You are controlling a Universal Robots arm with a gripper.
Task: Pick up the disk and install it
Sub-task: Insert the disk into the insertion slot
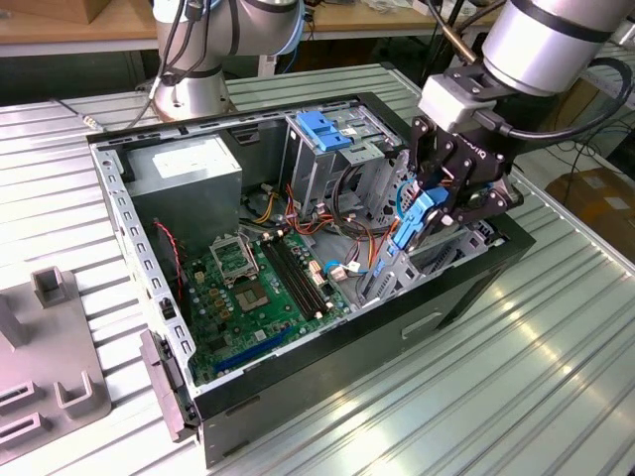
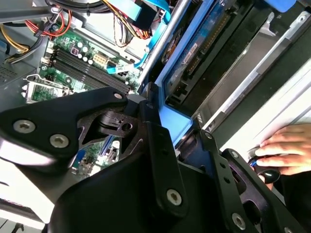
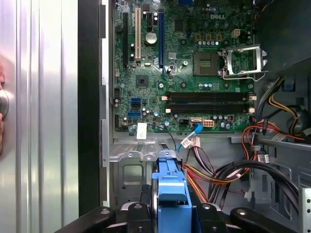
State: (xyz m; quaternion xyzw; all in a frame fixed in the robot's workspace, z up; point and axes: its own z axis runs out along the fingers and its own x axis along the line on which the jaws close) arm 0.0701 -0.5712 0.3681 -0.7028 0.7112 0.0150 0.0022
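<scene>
The pincer [image 1: 440, 210] clamps the disk [image 1: 415, 220] above the case [image 1: 327, 372] — the second wrist view shows a hand [image 2: 286, 148].

The computer case [image 1: 129, 213] is open on top, so there is lots of room to come down over the green board [image 1: 258, 288]. At the exterior view's right end it gets tight. There the gripper [image 1: 435, 210] pinches the disk [image 1: 407, 233] on its edge, between the case's edge and a bunch of cables [image 1: 349, 210]. The tall metal cage [image 1: 316, 164] stands just beside it. A grey box [image 1: 184, 174] fills the far corner. In the second wrist view, a person's hand [image 2: 284, 148] lies on the table [image 1: 516, 377] just outside the case.
</scene>
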